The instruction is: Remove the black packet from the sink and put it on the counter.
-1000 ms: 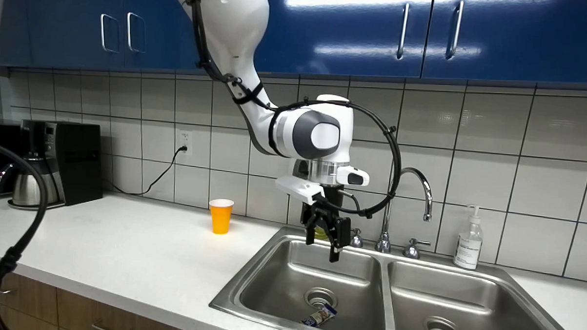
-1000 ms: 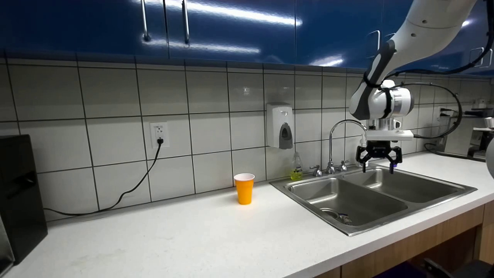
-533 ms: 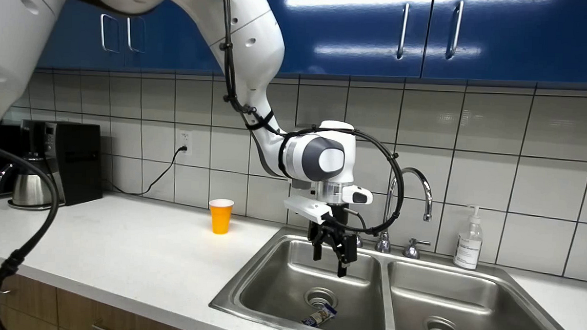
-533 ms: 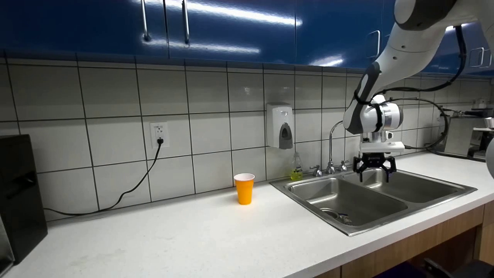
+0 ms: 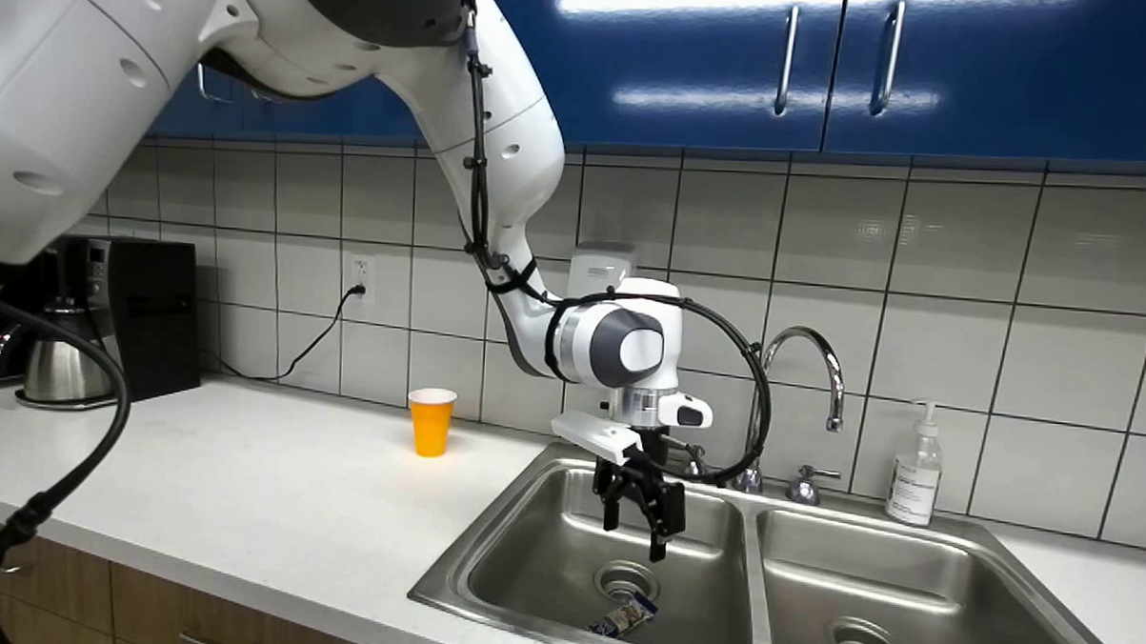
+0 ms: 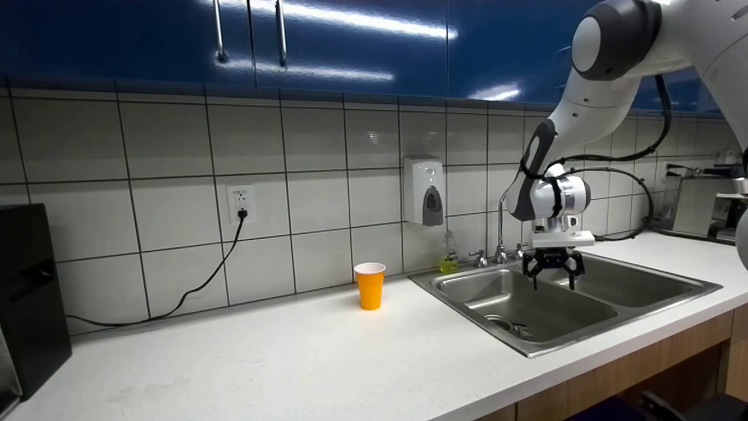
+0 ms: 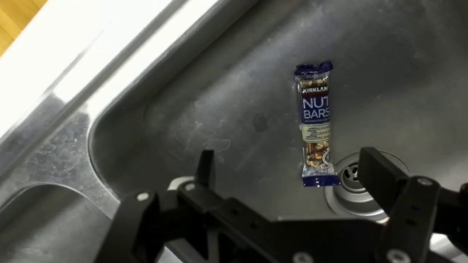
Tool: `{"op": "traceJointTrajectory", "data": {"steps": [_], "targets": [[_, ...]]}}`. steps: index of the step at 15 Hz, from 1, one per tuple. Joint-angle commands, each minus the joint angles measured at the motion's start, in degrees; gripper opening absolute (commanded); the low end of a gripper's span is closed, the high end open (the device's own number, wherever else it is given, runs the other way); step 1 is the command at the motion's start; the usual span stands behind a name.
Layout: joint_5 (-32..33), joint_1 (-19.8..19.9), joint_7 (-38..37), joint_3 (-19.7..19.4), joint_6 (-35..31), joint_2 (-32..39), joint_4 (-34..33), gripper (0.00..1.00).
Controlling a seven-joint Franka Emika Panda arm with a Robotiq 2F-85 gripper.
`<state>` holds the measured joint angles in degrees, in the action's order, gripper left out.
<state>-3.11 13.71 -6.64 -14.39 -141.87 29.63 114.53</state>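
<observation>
The packet (image 5: 624, 616) is a slim nut bar wrapper with dark blue ends and a part-clear, printed front. It lies flat in a sink basin beside the drain, and shows small in the exterior view (image 6: 522, 332) and large in the wrist view (image 7: 316, 120). The stainless steel double sink (image 5: 753, 581) is set into the white counter (image 5: 243, 482). My gripper (image 5: 635, 539) points down above the basin that holds the packet, apart from it. In the wrist view the gripper (image 7: 287, 153) is open and empty; the packet's lower end shows between and beyond the fingertips.
An orange cup (image 5: 431, 422) stands on the counter near the wall. The chrome faucet (image 5: 824, 369) and its handles rise behind the sink. A soap bottle (image 5: 915, 472) stands at the sink's back corner. A wall dispenser (image 6: 424, 190) hangs above the counter.
My gripper has come down toward the sink basin and, in an exterior view, also shifted left. It stays open. The packet has not moved.
</observation>
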Motion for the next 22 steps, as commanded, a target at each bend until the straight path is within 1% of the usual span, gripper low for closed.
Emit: {"op": "traceJointTrajectory", "data": {"steps": [1,2,8,11,16,22], "targets": [[0.0,0.0,-0.7,1.0,-0.1,2.7,-2.9,1.00],[0.3,0.1,-0.2,0.7,0.0,1.5,-1.1,1.00],[0.3,-0.1,-0.2,0.9,0.0,2.6,-2.2,1.00],[-1.6,0.8,0.0,1.7,-1.1,1.9,-1.0,1.00],[-3.0,0.9,-0.9,1.2,-1.9,4.3,-1.2,1.00],[-2.6,0.5,-1.9,0.9,-3.5,8.6,-3.1,1.00]]}}
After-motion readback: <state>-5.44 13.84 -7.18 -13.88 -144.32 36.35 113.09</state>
